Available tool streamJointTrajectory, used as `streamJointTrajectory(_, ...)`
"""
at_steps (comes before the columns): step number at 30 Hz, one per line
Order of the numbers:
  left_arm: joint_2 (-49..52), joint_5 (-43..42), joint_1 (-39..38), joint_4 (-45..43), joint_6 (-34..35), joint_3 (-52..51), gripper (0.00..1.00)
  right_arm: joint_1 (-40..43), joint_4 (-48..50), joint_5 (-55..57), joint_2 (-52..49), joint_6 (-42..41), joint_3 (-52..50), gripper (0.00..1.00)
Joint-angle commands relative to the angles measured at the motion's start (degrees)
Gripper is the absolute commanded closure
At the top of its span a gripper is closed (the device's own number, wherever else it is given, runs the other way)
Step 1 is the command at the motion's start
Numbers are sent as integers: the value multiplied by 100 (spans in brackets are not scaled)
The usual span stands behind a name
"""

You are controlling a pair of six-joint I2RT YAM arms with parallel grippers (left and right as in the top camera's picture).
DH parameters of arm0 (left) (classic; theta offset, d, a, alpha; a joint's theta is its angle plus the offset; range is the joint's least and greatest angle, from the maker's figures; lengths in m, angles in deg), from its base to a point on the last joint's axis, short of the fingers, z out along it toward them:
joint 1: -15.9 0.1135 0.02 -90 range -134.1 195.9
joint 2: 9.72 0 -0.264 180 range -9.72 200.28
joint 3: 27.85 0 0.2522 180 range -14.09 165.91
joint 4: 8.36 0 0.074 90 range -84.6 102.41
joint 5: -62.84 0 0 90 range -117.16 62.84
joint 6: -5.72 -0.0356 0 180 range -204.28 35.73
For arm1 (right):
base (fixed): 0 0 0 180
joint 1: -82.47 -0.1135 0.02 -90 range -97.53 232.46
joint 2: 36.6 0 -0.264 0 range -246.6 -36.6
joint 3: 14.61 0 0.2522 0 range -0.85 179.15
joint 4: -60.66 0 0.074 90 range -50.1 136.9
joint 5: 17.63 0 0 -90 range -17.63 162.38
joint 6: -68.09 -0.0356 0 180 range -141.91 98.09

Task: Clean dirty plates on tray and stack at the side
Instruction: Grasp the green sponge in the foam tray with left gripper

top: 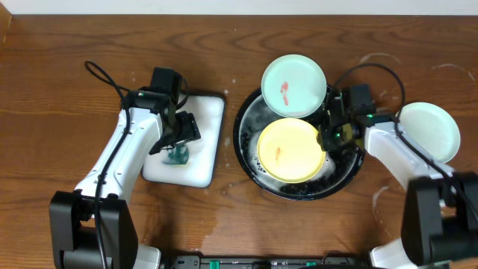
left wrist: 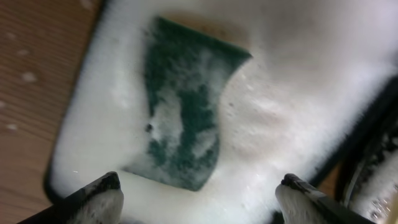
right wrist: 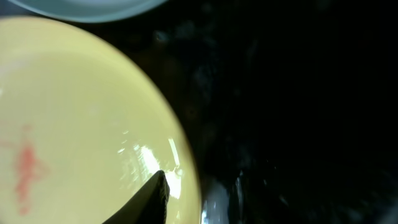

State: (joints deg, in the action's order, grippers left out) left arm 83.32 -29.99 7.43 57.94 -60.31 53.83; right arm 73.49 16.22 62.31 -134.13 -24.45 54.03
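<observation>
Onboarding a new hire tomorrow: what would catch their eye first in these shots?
The yellow plate with a red smear, lying in the black tray right of centre, the right hand at its edge. A mint plate, also red-smeared, overlaps the tray's far rim. On the left, the open left hand hovers over a soapy green sponge.

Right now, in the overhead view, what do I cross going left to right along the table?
White tray holding the green sponge → black tray, left rim → yellow plate → right gripper → mint plate at the far right.
</observation>
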Motion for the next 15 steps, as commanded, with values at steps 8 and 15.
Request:
streamJointTrajectory(8,17,-260,4,138,-125,-7,18,-50,-227,859,-291,-704,24,99)
streamJointTrajectory(15,22,511,4,31,-122,-46,19,-39,-514,1132,-291,-1174,22,99)
